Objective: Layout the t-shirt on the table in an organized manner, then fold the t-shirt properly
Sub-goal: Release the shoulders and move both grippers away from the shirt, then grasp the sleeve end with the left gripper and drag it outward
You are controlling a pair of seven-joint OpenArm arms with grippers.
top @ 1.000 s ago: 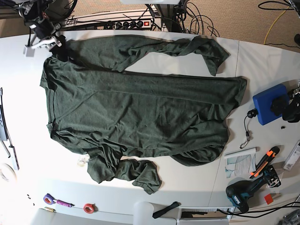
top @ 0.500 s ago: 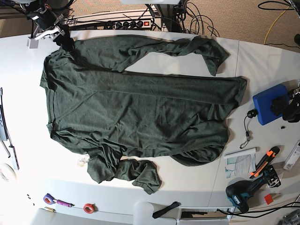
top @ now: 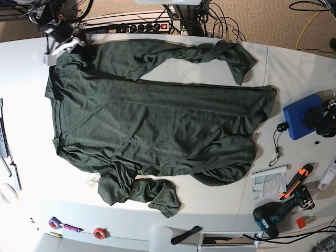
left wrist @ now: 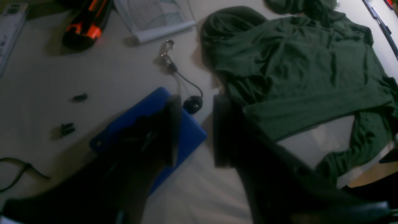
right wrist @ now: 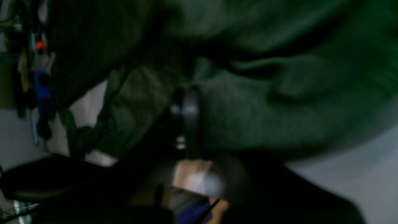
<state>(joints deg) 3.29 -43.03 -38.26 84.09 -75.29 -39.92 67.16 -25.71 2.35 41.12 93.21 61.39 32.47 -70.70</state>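
Note:
The dark green t-shirt (top: 157,121) lies spread over the white table (top: 26,105), with one sleeve stretched along the far edge (top: 220,55) and the other bunched at the front (top: 152,194). My right gripper (top: 65,46) sits at the shirt's far left corner. In the right wrist view its fingers (right wrist: 185,118) are pressed together, with green fabric (right wrist: 264,102) bunched around them. My left gripper (top: 328,118) hovers at the right edge, beside the shirt's hem (left wrist: 311,105). In its wrist view the left gripper (left wrist: 197,105) is open and holds nothing.
A blue box (top: 302,116) sits under the left gripper, with a black cord and clip (top: 276,144) beside it. A booklet (top: 269,181), an orange knife (top: 296,181) and a drill (top: 273,215) lie at the front right. Tape rolls (top: 100,232) lie front left. Cables and a power strip (top: 142,26) run along the back.
My right gripper has shifted a little along the shirt's far left corner and closed on the fabric there. The left arm has not moved.

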